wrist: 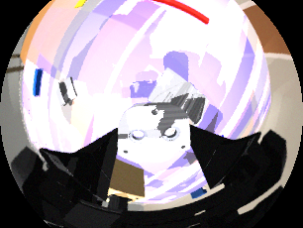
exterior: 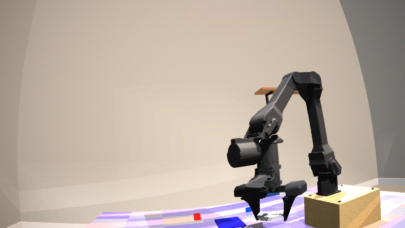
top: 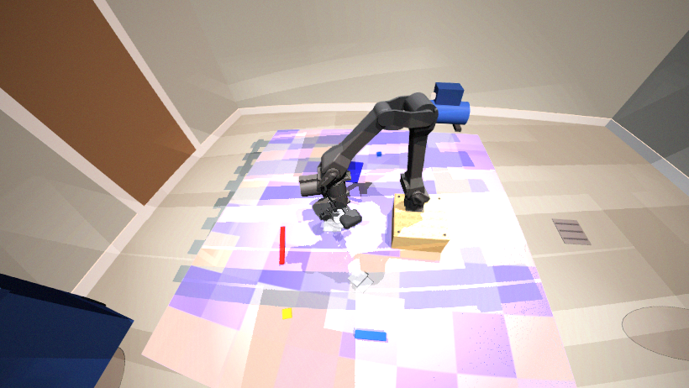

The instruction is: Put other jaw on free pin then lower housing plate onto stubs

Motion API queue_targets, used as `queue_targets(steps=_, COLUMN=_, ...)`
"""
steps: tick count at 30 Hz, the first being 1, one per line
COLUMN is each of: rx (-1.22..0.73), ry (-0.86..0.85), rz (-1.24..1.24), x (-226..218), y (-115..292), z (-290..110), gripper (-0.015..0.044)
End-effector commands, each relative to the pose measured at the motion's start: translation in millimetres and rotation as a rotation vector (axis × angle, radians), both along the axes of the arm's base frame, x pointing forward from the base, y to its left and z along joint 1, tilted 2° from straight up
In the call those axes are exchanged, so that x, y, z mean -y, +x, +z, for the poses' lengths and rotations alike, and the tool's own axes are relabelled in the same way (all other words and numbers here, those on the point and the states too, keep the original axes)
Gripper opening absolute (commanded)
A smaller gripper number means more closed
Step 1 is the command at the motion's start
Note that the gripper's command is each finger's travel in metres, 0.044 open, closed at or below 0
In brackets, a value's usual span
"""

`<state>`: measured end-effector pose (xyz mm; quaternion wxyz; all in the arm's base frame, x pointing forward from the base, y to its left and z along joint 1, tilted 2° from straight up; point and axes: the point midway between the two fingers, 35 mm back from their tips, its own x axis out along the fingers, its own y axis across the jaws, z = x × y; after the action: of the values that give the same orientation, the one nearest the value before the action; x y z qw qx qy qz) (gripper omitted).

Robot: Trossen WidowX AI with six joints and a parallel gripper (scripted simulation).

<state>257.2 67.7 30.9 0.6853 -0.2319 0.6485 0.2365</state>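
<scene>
My gripper (top: 336,222) (exterior: 271,219) (wrist: 152,130) points down, low over the table, shut on the white housing plate (exterior: 270,216) (wrist: 133,119). Its fingers stand wide, one at each side edge of the plate. The plate shows two large round holes and smaller ones in the wrist view. A grey and white ridged part (wrist: 177,91) shows beyond the plate's far edge, partly covered by it; I cannot tell whether it is a jaw. The pins, the stubs and the meshing of the gear teeth cannot be made out.
The arm stands on a wooden block (top: 419,233) (exterior: 323,212). A small white block (top: 357,278) (wrist: 69,91) lies in front of the gripper. A red bar (top: 282,245), a yellow square (top: 286,313), a blue bar (top: 370,334) and a blue tile (top: 355,172) (exterior: 229,221) lie around.
</scene>
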Motion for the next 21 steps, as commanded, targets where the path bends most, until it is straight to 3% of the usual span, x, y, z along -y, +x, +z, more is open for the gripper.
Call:
queue_targets(steps=1, rx=0.002, ry=0.01, rz=-0.073, x=7, y=0, z=1, gripper=0.0351)
queue_targets(steps=21, rx=-0.007, ry=0.029, rz=-0.503, x=51, y=-5, z=-1, gripper=0.0351)
